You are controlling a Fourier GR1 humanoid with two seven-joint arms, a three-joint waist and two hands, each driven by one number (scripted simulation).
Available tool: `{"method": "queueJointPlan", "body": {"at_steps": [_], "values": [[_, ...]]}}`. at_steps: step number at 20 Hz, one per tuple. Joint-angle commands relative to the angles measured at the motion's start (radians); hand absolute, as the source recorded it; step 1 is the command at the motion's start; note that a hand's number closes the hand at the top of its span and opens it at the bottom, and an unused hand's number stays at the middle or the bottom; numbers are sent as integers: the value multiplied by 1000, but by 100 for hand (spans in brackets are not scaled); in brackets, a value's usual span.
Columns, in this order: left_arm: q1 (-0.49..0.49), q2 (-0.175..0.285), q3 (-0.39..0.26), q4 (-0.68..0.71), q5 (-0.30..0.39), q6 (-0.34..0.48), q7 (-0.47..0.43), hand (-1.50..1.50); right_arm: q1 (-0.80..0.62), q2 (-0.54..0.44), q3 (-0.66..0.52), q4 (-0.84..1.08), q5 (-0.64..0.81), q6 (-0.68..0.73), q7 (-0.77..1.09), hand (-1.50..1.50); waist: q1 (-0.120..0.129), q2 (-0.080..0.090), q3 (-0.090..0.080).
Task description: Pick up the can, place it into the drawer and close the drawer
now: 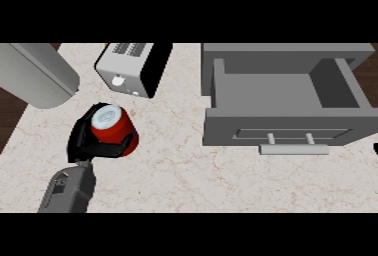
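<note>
Item: left hand (78, 142); black, on a grey forearm (68, 189) entering from the lower edge, well to the left of the drawer (221, 126); its fingers (112, 148) are curled round the lower body of the can, with the palm against the side turned away from the drawer.

Held: can (115, 131); red with a silver top; well left of the drawer and about level with its front panel; long axis close to upright, the top tipped a little up and left in the view; whether its base touches the counter (221, 180) cannot be told.

Relation governing the next move: the drawer lies to the hand's right, across a bare stretch of counter; it stands pulled out, its cavity open upward, its front panel and handle (294, 149) facing the lower edge; judged, the can must travel rightward and a little farther back, clear the drawer's left wall, then go down into the cavity.

Nearer arm: the left hand has the can but is the farther from the drawer; a dark sliver at the view's right edge, just right of the drawer's front, is probably the right hand (375, 148); its state cannot be told.

Also present: toaster (133, 67), left of the drawer and farther back than the can; grey rounded body (37, 75), farthest left of the drawer.
</note>
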Motion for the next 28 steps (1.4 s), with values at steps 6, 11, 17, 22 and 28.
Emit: {"method": "queueJointPlan", "body": {"at_steps": [6, 11, 17, 22, 28], "values": [[-55, -36, -129, -272, -33, 105, 227, 150, 25, -9, -36, -58, -46, 5, 28, -150, -4, -1, 0], [-170, -54, -271, -337, -19, 255, 378, 150, 55, 12, 100, -54, 61, -60, -19, -150, -8, 0, 0], [-337, -54, -305, -326, -31, 304, 527, 150, -1, -32, -36, -29, -56, -1, 25, -150, -10, 1, 0], [-464, -55, -401, -323, -60, 418, 614, 150, -50, -23, -38, -22, -47, -39, 64, -150, -9, 1, 0], [-693, -55, -440, -162, -14, 524, 651, 150, -62, -28, -26, 0, -42, -13, 50, -150, -17, 3, 0]]}}
